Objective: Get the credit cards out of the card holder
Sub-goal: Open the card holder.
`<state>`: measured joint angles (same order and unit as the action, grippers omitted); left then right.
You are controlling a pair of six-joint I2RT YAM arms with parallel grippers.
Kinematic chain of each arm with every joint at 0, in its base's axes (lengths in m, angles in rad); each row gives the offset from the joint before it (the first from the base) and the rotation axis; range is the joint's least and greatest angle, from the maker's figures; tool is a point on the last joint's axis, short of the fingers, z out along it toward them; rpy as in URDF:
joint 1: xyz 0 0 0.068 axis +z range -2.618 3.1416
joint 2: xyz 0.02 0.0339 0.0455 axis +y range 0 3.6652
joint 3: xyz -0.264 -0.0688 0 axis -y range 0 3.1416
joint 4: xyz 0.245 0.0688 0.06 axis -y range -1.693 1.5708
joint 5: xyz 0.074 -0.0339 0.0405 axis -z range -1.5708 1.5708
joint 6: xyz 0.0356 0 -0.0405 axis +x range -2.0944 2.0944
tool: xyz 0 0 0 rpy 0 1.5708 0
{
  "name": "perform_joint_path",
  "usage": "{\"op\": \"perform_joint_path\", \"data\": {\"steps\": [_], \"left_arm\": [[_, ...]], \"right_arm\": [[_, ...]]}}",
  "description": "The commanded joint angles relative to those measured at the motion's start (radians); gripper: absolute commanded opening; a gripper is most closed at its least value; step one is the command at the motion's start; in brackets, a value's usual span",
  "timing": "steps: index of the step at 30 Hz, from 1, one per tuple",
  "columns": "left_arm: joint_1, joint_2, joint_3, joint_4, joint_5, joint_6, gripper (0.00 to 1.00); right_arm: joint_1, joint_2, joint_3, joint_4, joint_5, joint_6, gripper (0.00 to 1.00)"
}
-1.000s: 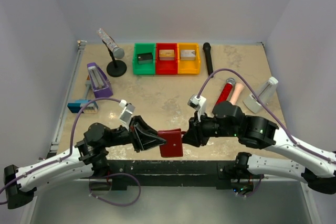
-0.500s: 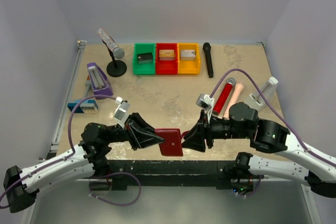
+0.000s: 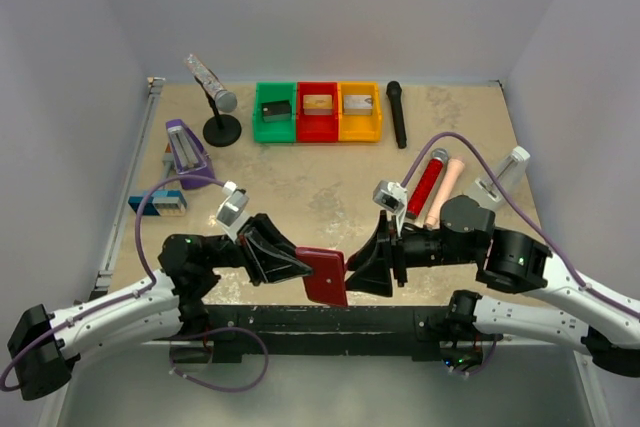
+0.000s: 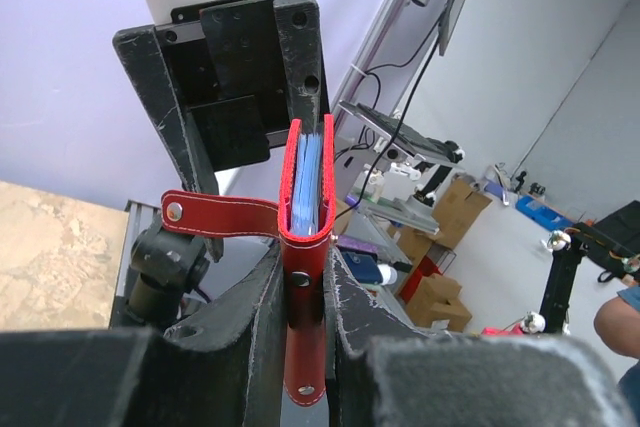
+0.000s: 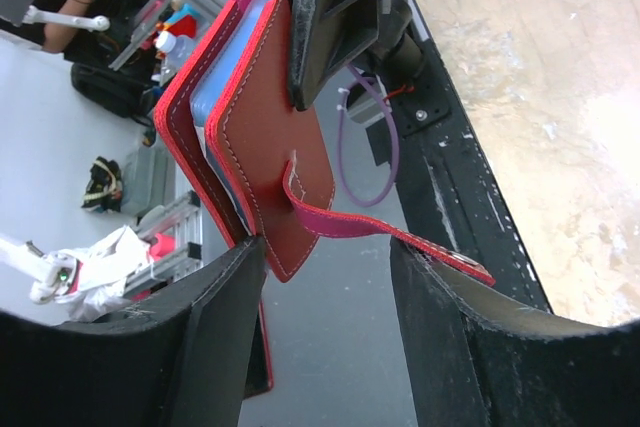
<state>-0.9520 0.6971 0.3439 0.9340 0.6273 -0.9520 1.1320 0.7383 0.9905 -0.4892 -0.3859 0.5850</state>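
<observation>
**Inspector:** State the progress of the extraction.

**Technician:** No card is out. The credit cards are not visible in any view, so by judgement all three are inside. The tab strap (image 5: 380,230) hangs loose with its snap unfastened, so the closure step appears complete. Opening the covers and withdrawing each card are left to do.

**Inspector:** Where is the card holder?

**Technician:** The card holder (image 3: 325,275) is held in the air, off the table (image 3: 300,187), over the near edge and between the two arms. The left gripper (image 3: 300,267) clamps it, with the jaws narrow and pressed on both covers near the spine.

**Inspector:** And the other arm?

**Technician:** The right gripper (image 5: 325,277) stands just beside the holder with its jaws wide. The holder's lower corner and the loose strap lie between them. One finger sits at the cover's edge, but it cannot be told whether it touches. It grips nothing.

**Inspector:** Describe the holder's condition.

**Technician:** It is dark red leather with pale stitching, folded nearly shut and seen edge-on from the left wrist. The covers gape slightly at the free edge, showing the light blue pocket lining (image 4: 308,182). The strap sticks out sideways from one cover.
</observation>
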Motion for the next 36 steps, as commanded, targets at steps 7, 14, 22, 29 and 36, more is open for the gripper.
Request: {"op": "perform_joint_path", "data": {"steps": [7, 14, 22, 29, 36], "left_arm": [[0.027, 0.045, -0.005, 0.140, 0.045, -0.047, 0.00], [0.027, 0.047, 0.000, 0.106, 0.026, -0.036, 0.00], [0.027, 0.041, 0.000, 0.111, 0.028, -0.040, 0.00], [0.027, 0.028, -0.009, 0.115, 0.025, -0.047, 0.00], [0.027, 0.019, -0.016, 0.121, 0.023, -0.051, 0.00]], "right_arm": [[0.002, -0.040, 0.004, 0.152, 0.021, 0.042, 0.62], [0.002, -0.077, -0.006, 0.159, 0.076, 0.058, 0.64], [0.002, -0.057, 0.002, 0.130, 0.104, 0.062, 0.63], [0.000, -0.071, -0.010, 0.123, 0.157, 0.081, 0.63], [-0.018, -0.097, -0.041, 0.135, 0.185, 0.113, 0.63]]}}
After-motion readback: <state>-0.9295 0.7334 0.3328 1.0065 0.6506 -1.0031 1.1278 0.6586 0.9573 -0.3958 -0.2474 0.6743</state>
